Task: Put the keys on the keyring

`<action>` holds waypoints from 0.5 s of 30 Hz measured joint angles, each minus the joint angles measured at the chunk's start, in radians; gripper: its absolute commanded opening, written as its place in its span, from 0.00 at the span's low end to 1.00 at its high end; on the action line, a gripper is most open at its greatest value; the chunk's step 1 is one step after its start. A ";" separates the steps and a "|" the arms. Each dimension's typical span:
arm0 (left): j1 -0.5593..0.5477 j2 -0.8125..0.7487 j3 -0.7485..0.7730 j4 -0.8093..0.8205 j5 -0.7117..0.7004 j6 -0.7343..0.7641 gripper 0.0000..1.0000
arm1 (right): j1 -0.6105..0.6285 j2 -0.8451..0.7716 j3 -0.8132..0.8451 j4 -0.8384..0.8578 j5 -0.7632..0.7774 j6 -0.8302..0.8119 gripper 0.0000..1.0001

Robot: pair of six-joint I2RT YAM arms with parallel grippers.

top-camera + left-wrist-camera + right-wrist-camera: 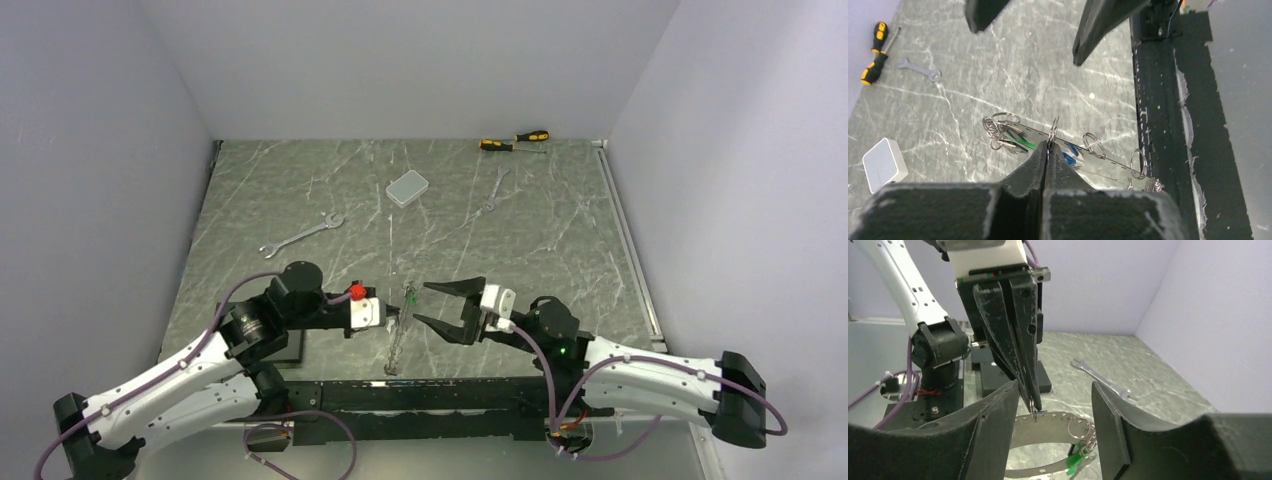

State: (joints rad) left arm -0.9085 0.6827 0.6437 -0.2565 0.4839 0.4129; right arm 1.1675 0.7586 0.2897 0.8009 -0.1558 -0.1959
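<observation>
Keys [1024,145] sit partly hidden behind left claw [1047,150] pinching split ring [1052,131]

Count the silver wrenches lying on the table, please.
2. The larger wrench lies left of the grey box; the smaller wrench lies right of it, near the screwdrivers. The arms could hide more near the front edge.

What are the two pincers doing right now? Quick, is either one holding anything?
Left pincer: closed, pinching the keyring.
Right pincer: open, holding nothing.
</observation>
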 measured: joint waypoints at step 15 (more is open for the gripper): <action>0.000 0.160 0.068 -0.088 -0.031 0.064 0.00 | 0.000 0.036 0.246 -0.677 0.029 -0.022 0.59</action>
State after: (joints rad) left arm -0.9085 0.8429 0.7120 -0.3443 0.4526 0.4767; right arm 1.1675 0.7948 0.5358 0.1242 -0.1272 -0.2176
